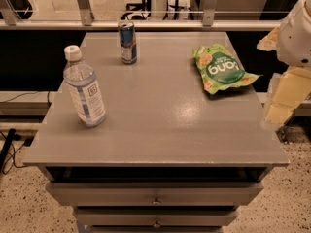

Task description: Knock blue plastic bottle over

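Observation:
The blue plastic bottle (pixel 83 89) stands upright near the left edge of the grey table top (pixel 160 125). It is clear and bluish, with a white cap and a white-and-blue label. My gripper (pixel 281 103) hangs at the right edge of the view, just off the table's right side. It is far from the bottle, with the width of the table between them, and it touches nothing on the table.
A shorter blue-and-silver drink can (pixel 128 42) stands upright at the back of the table. A green snack bag (pixel 221 69) lies at the back right, near my arm. Drawers (pixel 155 193) sit under the top. A rail and chairs are behind the table.

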Controlling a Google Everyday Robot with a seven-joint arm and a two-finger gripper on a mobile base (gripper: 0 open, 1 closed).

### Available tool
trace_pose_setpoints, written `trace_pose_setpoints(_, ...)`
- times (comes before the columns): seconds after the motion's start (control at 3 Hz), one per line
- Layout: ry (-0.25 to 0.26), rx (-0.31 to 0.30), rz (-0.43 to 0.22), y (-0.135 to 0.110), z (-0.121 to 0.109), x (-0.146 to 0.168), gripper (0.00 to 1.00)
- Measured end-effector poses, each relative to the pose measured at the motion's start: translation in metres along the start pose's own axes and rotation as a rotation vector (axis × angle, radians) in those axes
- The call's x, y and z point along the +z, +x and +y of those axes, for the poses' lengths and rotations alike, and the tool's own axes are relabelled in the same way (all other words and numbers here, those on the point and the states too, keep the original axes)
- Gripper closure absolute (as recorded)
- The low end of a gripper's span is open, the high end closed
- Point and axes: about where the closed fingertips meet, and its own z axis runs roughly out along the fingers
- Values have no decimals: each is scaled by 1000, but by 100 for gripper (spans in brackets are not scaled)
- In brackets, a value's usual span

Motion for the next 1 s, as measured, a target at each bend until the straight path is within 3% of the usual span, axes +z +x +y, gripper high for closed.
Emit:
trace_pose_setpoints(0.33, 0, 0, 0, 0, 0, 0, 0)
trace_pose_setpoints(0.67, -37, -31, -53, -1, -11, 12, 0)
trace_pose_setpoints(1.0, -150, -106, -186, -17, -15, 50, 0)
